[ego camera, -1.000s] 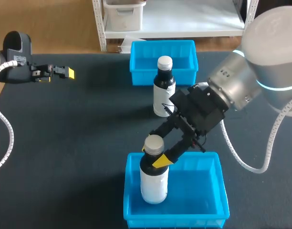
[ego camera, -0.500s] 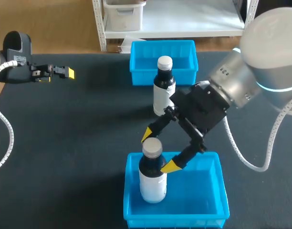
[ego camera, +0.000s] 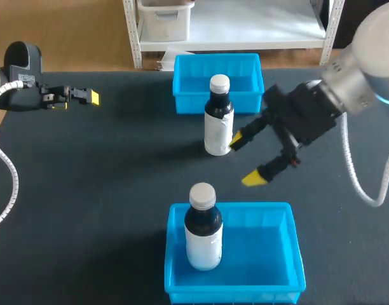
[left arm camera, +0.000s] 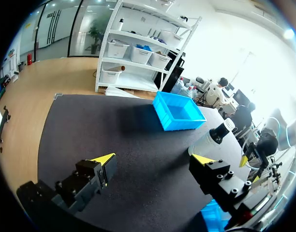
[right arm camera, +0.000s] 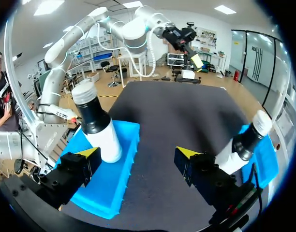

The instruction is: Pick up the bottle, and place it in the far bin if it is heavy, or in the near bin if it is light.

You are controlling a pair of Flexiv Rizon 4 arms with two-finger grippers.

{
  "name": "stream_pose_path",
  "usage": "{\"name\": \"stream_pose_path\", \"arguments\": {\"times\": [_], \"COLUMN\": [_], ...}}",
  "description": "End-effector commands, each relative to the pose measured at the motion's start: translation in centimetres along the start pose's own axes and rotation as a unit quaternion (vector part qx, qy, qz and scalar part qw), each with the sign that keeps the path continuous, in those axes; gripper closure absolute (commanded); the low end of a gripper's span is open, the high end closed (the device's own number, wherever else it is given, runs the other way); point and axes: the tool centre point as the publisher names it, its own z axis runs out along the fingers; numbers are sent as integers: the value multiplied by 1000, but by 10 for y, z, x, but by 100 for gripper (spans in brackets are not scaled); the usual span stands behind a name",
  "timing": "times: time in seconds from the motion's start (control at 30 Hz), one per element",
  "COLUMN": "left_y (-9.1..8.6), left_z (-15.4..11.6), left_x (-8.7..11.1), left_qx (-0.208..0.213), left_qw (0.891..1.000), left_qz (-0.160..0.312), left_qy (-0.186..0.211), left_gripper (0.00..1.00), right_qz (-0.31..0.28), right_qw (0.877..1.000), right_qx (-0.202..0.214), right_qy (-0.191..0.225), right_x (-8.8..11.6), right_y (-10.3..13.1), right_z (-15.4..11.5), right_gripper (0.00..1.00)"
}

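A dark bottle point(ego camera: 203, 227) with a white label and pale cap stands upright in the left part of the near blue bin point(ego camera: 271, 254). My right gripper point(ego camera: 244, 161) hangs open over the table between the two bins, holding nothing. In the right wrist view the right gripper point(right arm camera: 137, 152) has that bottle point(right arm camera: 97, 128) ahead beyond one finger. A second, similar bottle point(ego camera: 218, 117) stands on the table just in front of the far blue bin point(ego camera: 182, 82). My left gripper point(ego camera: 86, 97) is at the table's far left, and the left gripper point(left arm camera: 154, 159) is open and empty.
The dark table mat point(ego camera: 105, 178) carries only the two bins and two bottles. The second bottle point(right arm camera: 242, 145) stands close beside my right gripper's other finger. The far bin point(left arm camera: 179, 112) holds nothing that I can see.
My right gripper opened, let go of the bottle in the near bin and drew back toward the far right. The bottle stays upright in the bin. The left arm has not moved.
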Motion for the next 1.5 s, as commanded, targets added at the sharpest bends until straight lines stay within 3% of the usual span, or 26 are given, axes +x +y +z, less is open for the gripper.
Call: {"name": "stream_pose_path", "arguments": {"times": [0.03, 0.2, 0.37, 0.63, 0.87, 1.17, 1.5], "left_y": [0, 0, 0, 0, 0, 0, 0], "left_z": [0, 0, 0, 0, 0, 0, 0], "left_x": [0, 0, 0, 0, 0, 0, 0], "left_qx": [0, 0, 0, 0, 0, 0, 0], "left_qw": [1000, 1000, 1000, 1000, 1000, 1000, 1000], "left_qz": [0, 0, 0, 0, 0, 0, 0], "left_qy": [0, 0, 0, 0, 0, 0, 0], "left_gripper": [0, 0, 0, 0, 0, 0, 0], "right_qz": [21, 60, 72, 66, 56, 45, 49], "right_qw": [1000, 996, 993, 993, 994, 995, 996], "right_qx": [16, 61, 94, 97, 82, 73, 61], "right_qy": [-11, -11, -18, -25, -37, -50, -52], "right_x": [15, 31, 33, 27, 10, -13, -19], "right_y": [-28, -79, -118, -160, -173, -167, -171], "right_z": [-25, -44, -55, -50, -38, -25, 0], "right_gripper": [0, 0, 0, 0, 0, 0, 0]}}
